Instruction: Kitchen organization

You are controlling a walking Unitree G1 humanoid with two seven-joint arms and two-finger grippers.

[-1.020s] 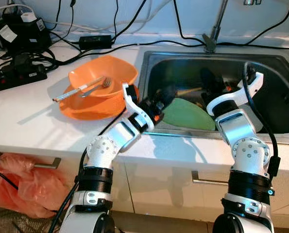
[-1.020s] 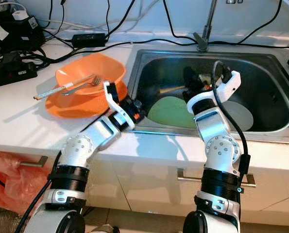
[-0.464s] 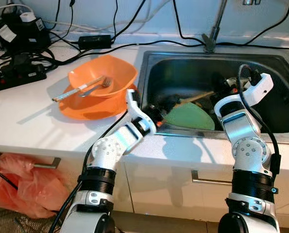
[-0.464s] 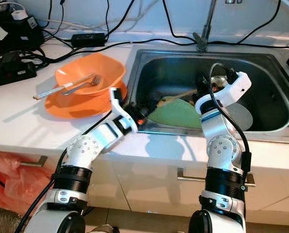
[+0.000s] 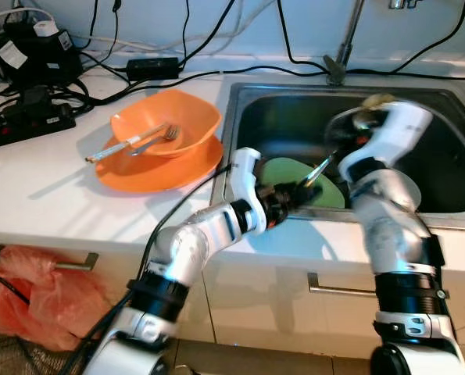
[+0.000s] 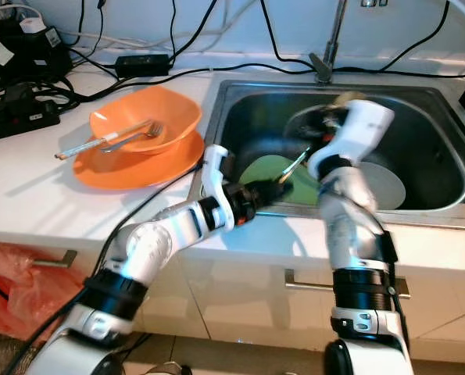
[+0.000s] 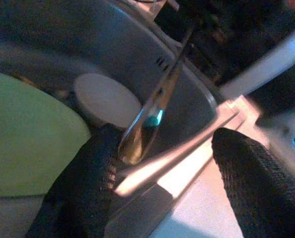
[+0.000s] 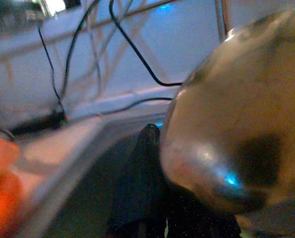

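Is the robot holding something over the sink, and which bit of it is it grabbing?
The right gripper holds a metal ladle up by its bowl end, handle slanting down. The left gripper is open at the handle's tip, not gripping.

My head views are bright and even over the white counter (image 5: 52, 187), though my right arm (image 5: 380, 148) smears with motion blur, while both wrist views are dim, soft and blue-tinted with glare.

Orange bowl (image 5: 166, 123), green plate (image 5: 291, 173)
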